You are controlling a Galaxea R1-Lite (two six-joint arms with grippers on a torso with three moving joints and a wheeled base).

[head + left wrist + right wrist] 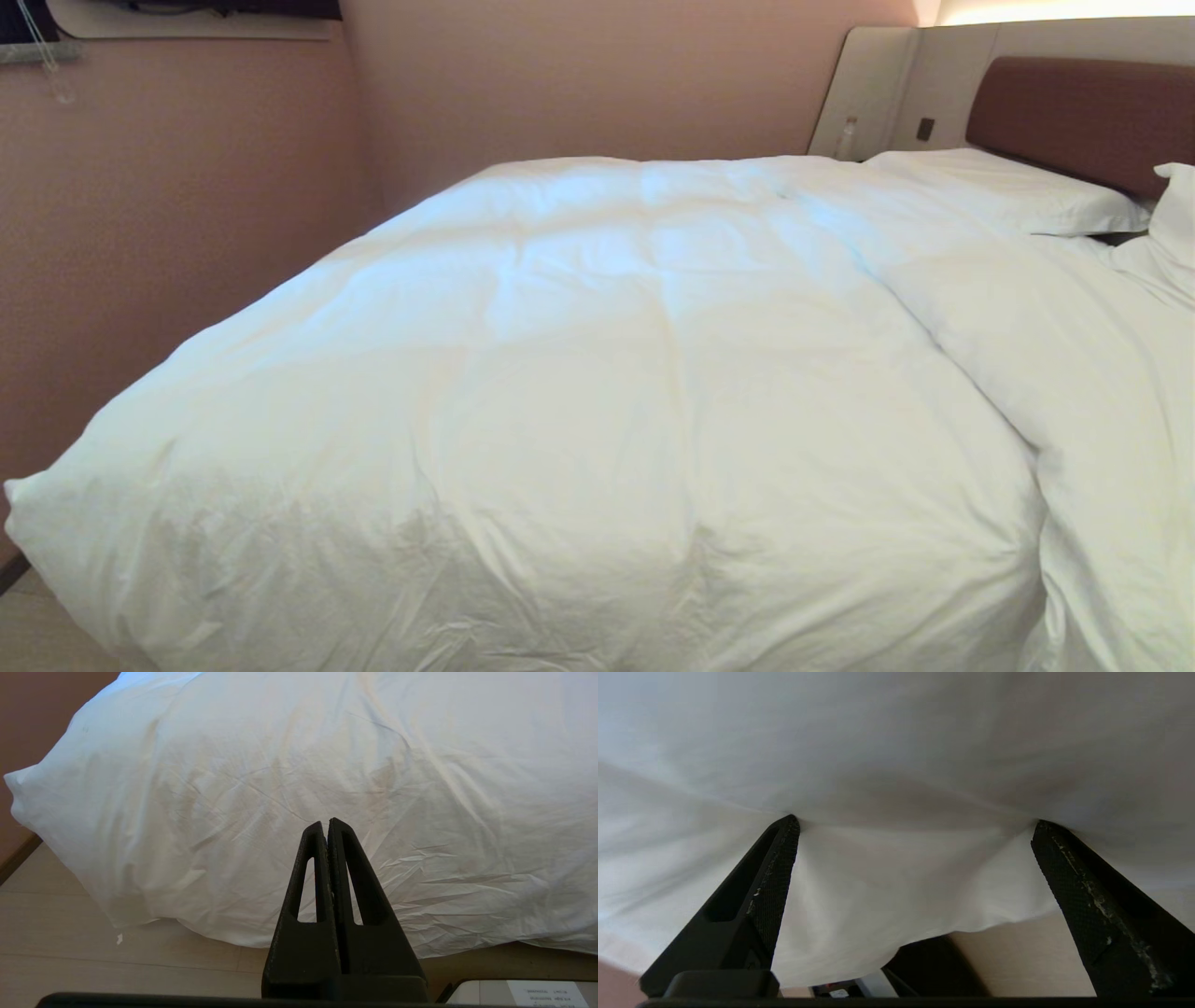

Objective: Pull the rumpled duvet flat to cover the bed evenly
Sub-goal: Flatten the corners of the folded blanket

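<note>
Pressing spread right fingers (915, 823) into duvet (597, 401), unseen overhead, left fingers (325, 828) together.

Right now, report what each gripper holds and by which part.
Nothing is held. The right gripper has its jaws wide open, pressed into the duvet near its hanging edge. The left gripper is shut on nothing, clear of the duvet.

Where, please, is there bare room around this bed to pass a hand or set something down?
Bare floor lies below the duvet hem at the foot corner, bordered by the pink wall. The duvet overhangs the bed there. At the headboard end it is crowded with pillows. The right gripper presses open into the duvet.
</note>
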